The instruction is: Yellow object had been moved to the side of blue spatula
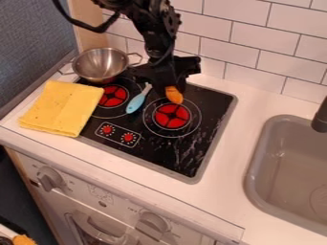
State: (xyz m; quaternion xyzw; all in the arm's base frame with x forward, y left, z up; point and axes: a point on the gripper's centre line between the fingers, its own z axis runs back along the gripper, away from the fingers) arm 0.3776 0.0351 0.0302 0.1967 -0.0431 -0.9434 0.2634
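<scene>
Black cooktop (150, 148); blue spatula (136, 101) as landmark: yellow cloth (62, 108) to its left; orange object (174, 95) just right, at the gripper (170, 89), whose opening and hold cannot be determined.

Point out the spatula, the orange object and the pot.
Spatula (136, 102): camera view, on its wide blue end.
Orange object (174, 95): camera view, on the middle of its visible part.
Pot (101, 64): camera view, on its metal inside.

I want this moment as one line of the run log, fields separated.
gripper: above stove | orange object: at gripper, grasp unclear | blue spatula: on stove, picture-left of orange object, not touching it
</scene>
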